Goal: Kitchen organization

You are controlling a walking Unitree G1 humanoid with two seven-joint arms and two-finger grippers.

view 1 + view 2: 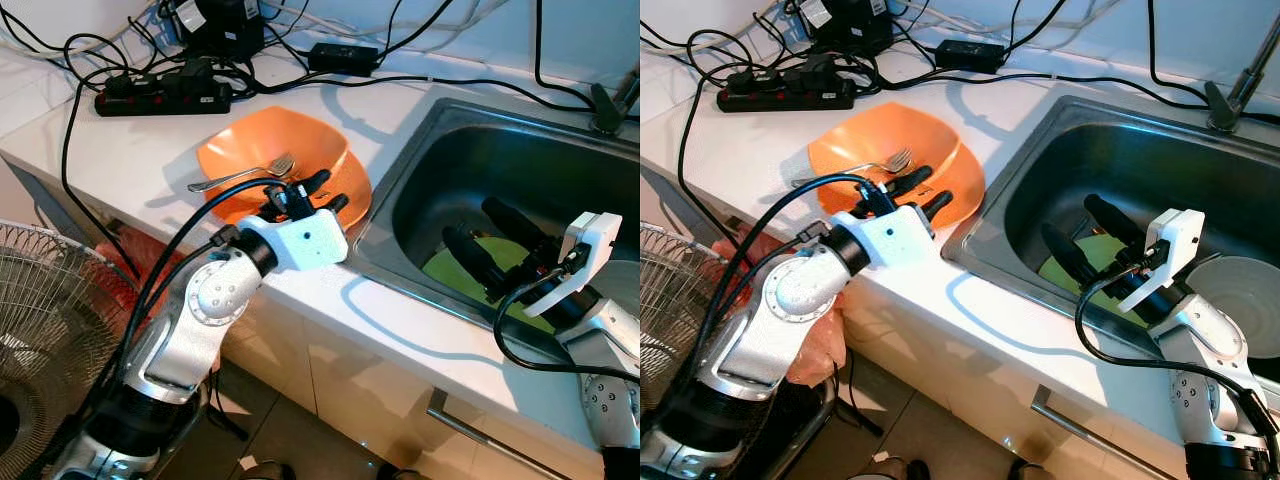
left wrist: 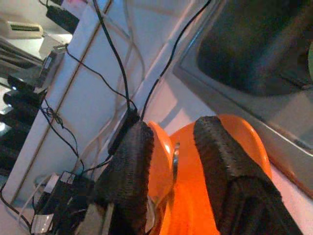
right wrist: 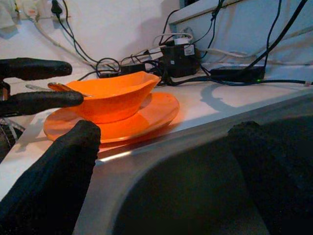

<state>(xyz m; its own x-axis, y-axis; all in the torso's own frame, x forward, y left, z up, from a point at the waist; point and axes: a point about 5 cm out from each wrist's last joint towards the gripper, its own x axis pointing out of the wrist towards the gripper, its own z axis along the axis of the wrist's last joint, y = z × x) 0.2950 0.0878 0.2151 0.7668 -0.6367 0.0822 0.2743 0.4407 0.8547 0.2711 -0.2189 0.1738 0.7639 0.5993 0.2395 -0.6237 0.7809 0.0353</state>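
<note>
Worktop (image 1: 150,170): white, running up to the steel sink (image 1: 440,150); carries the orange ware and, at the back, a power strip (image 1: 165,95) with a tangle of black cables.
Orange bowl (image 1: 275,150): sits on an orange plate (image 3: 146,120), near the sink edge.
Fork (image 1: 240,176): metal, lying across the bowl's near rim, tines over the inside.
Left hand (image 1: 318,192): released, fingers spread; poised at the bowl's near rim, one finger to either side of the rim wall, close to the fork. Contact cannot be told.
Right hand (image 1: 495,250): released, fingers apart; hangs inside the sink above a green item (image 1: 470,270) on the basin floor, grasping nothing.
White bowl (image 1: 1240,290): in the sink, beside the right arm.
Fan (image 1: 45,310): wire guard, standing below the worktop on the robot's left.
Risk, fork: a pinch on the rim may tip the fork off, since it rests loose.
Risk, plate: lifting the bowl may drag the plate toward the sink.
Risk, cables: a rearward sweep could snag them.
</note>
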